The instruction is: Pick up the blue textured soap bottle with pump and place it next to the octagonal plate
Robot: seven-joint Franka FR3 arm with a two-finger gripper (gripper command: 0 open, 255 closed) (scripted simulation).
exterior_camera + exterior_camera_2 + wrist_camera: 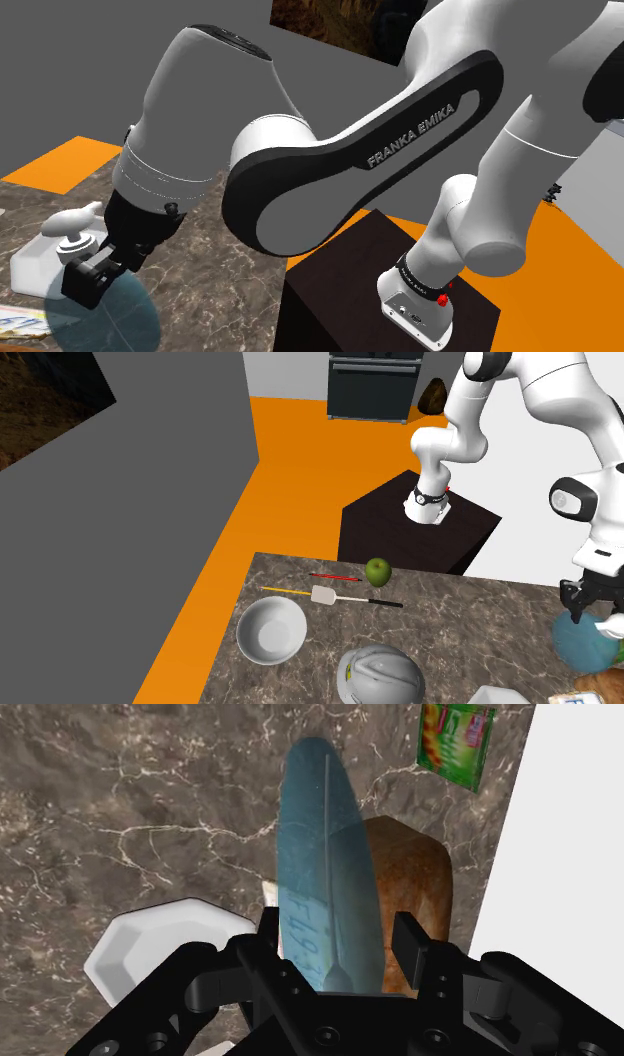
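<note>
Black pincer [335, 934] stands released, its two fingers [268, 936] astride the near end of the blue bottle [325, 854]. One finger looks to touch the bottle's side, while a thin strip of brown seems to show between the bottle and the other, so I judge it not yet clasped.

The bottle is flat and see-through, narrow edge up between the fingers, over the marble counter [120, 804]. Whether it rests on the counter I cannot tell.

The step in hand is the closing. It should go well if the fingers meet the two broad faces squarely and low on the body, since a thin smooth shell may twist out of an off-centre pinch. After that a straight lift would suit, with no swing.

Just beside the bottle on one side lies the white plate [140, 949], so the carry is short. The set-down wants bare marble at its rim, not its face. Close on the bottle's other side sits a brown loaf [415, 864], the thing most likely to be knocked. A green packet [457, 739] lies beyond the bottle's far end. Well apart from the bottle are a white bowl [270, 630], a spatula [323, 594] and a green apple [377, 571], none in the way.
</note>
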